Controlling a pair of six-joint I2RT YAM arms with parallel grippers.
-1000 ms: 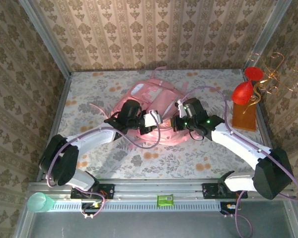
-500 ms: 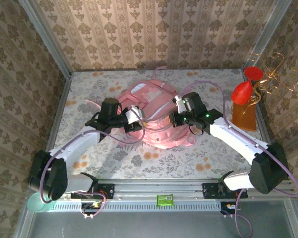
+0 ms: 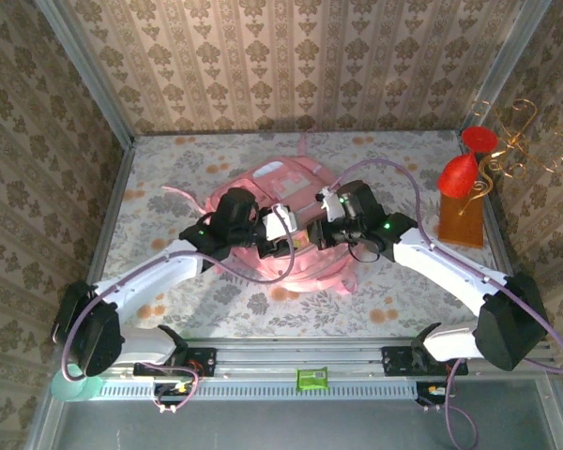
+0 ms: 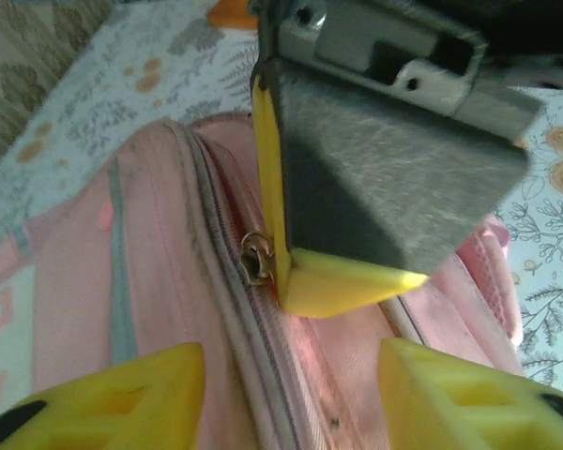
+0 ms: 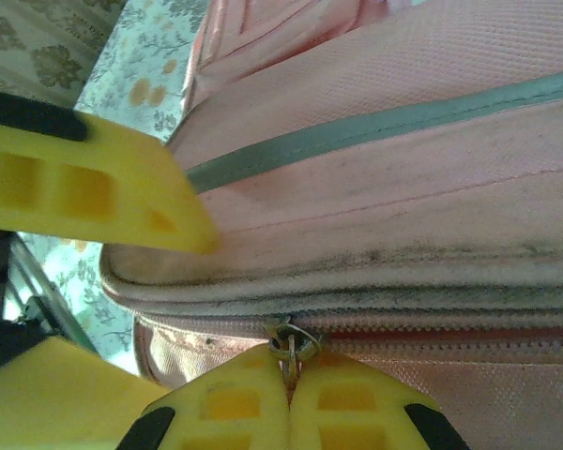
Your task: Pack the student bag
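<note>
Top external view: the large, soft pink fabric student bag (image 3: 300, 267) lies in the middle of the frame on the flower-patterned table (image 3: 169, 169). Both arms reach in over it. The left gripper (image 3: 289, 230) comes from the lower left and the right gripper (image 3: 317, 228) from the lower right, and their tips are close together above the bag. At the right edge a red goblet-shaped glass (image 3: 460, 173) leans beside an upright brown wooden block (image 3: 460, 223), well apart from the bag.

Left wrist view: the bag (image 4: 150, 281) covers the lower and left part of the frame, and a zip line runs up its middle. The left gripper (image 4: 291, 366) is released. Its yellow fingers (image 4: 122, 403) stand wide apart at the bottom corners, one on each side of the zip, with nothing between them. In the centre, the right gripper (image 4: 296, 281) points down with its yellow tip right at the small metal zipper pull (image 4: 256, 258).

Right wrist view: the bag (image 5: 432, 141) spans the frame, crossed by a grey trim strip. At the bottom centre the right gripper (image 5: 288, 380) is clenched, with its two yellow pads pressed together and pinching the zipper pull (image 5: 289, 342). One yellow finger (image 5: 94, 187) of the left gripper rests against the fabric in the upper left.
</note>
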